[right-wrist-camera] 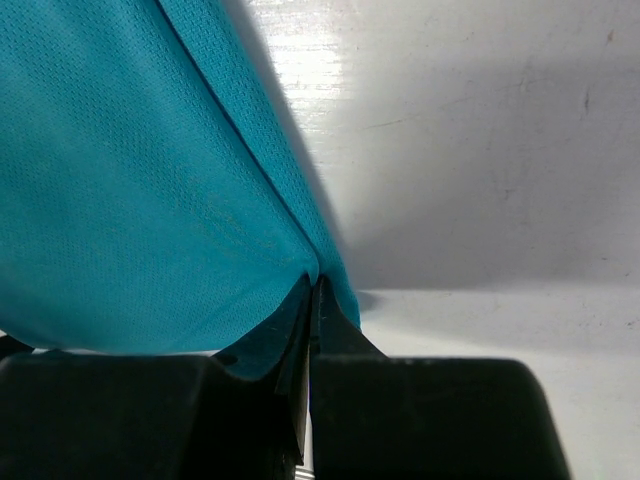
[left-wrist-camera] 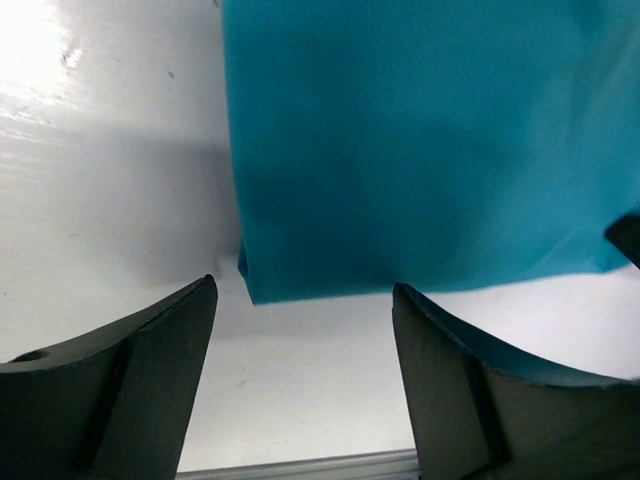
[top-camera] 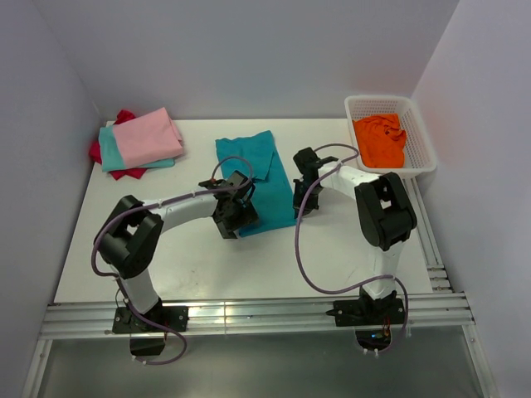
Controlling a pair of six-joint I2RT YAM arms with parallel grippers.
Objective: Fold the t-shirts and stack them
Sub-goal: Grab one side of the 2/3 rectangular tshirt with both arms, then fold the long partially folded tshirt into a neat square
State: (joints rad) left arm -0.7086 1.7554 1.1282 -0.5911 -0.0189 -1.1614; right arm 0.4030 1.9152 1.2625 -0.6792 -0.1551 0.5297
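Note:
The teal t-shirt [top-camera: 259, 174] lies folded lengthwise in the middle of the table. My left gripper [top-camera: 235, 217] is open and empty just short of the shirt's near left corner [left-wrist-camera: 262, 285], its fingers [left-wrist-camera: 160, 350] spread over bare table. My right gripper [top-camera: 300, 199] is shut on the shirt's near right edge [right-wrist-camera: 250, 250], the cloth pinched between its fingertips [right-wrist-camera: 312, 300]. A pink shirt [top-camera: 148, 137] tops a stack with a light aqua shirt [top-camera: 110, 153] and a red shirt [top-camera: 124, 170] at the back left. An orange shirt [top-camera: 382, 139] lies crumpled in the basket.
The white mesh basket [top-camera: 425, 149] stands at the back right against the wall. Walls close the table [top-camera: 191, 265] at the left, back and right. A metal rail [top-camera: 249, 319] runs along the near edge by the arm bases.

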